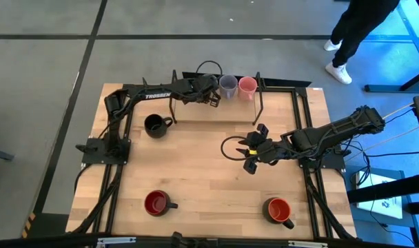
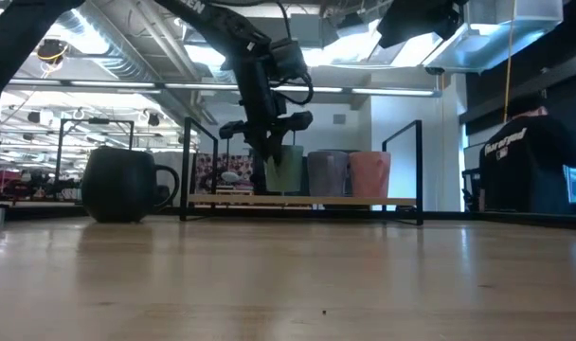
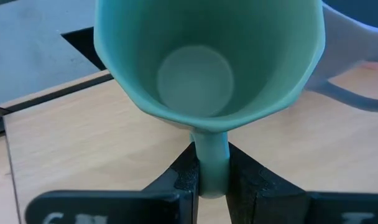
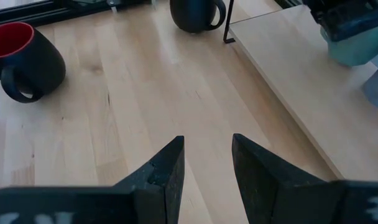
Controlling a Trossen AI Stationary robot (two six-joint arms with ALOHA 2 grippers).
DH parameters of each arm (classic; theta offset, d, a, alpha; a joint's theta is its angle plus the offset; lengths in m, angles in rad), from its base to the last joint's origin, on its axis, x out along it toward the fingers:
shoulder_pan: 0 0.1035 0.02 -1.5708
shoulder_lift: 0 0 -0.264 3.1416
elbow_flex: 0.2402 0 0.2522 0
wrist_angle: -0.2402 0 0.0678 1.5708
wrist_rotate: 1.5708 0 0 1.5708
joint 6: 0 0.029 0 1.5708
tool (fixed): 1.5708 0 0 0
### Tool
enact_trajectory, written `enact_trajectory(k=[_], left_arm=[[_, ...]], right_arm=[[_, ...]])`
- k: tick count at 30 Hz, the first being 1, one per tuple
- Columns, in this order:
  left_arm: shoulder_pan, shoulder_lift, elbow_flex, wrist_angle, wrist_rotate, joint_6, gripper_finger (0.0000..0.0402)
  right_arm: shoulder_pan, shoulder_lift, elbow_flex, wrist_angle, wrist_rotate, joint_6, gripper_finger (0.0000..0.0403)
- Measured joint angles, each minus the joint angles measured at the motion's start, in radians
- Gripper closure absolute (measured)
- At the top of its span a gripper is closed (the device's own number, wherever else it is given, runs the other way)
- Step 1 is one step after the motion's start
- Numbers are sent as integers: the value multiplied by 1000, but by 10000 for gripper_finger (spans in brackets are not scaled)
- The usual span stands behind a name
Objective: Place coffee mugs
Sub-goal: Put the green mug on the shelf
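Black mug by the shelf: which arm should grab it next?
Left, probably. The black mug sits on the left arm's side, near its base. However, the left claw is shut on the green mug's handle at the shelf; the open right claw hovers mid-table.

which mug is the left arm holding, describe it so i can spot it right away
Find the low wooden shelf along the table's far edge, where three mugs stand in a row. The held one is the pale green mug at the left end of the row, its handle pinched by the left gripper. Its neighbours, the lavender mug and pink mug, stand free.
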Motion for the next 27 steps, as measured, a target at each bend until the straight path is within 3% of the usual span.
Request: enact_trajectory(k=[21,27], left_arm=[[2,-1,0,15,-9,7,338],[3,-1,0,44,36,16,338]], right_arm=[[0,0,0,-2,14,-4,281],[0,0,0,-2,14,-4,281]])
